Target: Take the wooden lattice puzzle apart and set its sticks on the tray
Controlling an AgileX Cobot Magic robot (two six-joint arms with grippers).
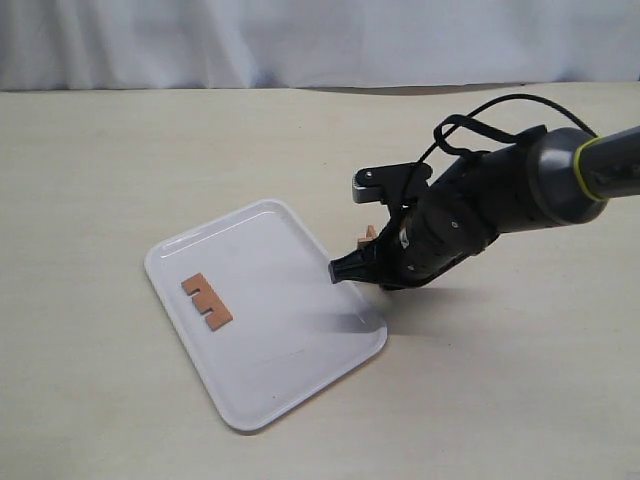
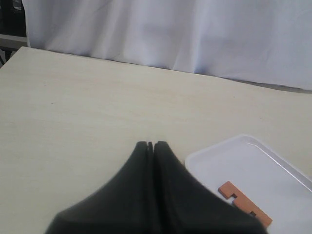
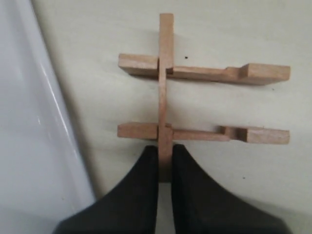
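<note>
The wooden lattice puzzle [image 3: 166, 97] is down to three sticks and lies on the table just beside the tray [image 3: 29, 146]. My right gripper [image 3: 165, 157] is shut on the end of one stick [image 3: 166, 48], which crosses two parallel notched sticks [image 3: 204, 73]. In the exterior view the right gripper [image 1: 362, 258] hangs at the tray's [image 1: 290, 300] right rim, and a bit of the puzzle [image 1: 370, 235] peeks out behind it. One loose stick [image 1: 206, 300] lies flat on the tray. My left gripper [image 2: 152, 145] is shut on nothing, above bare table, with the tray [image 2: 253, 165] and that stick [image 2: 243, 202] to one side.
The light wooden table [image 1: 100, 150] spreads wide around the tray. A white curtain [image 1: 300, 40] runs along the far edge. The left arm does not show in the exterior view.
</note>
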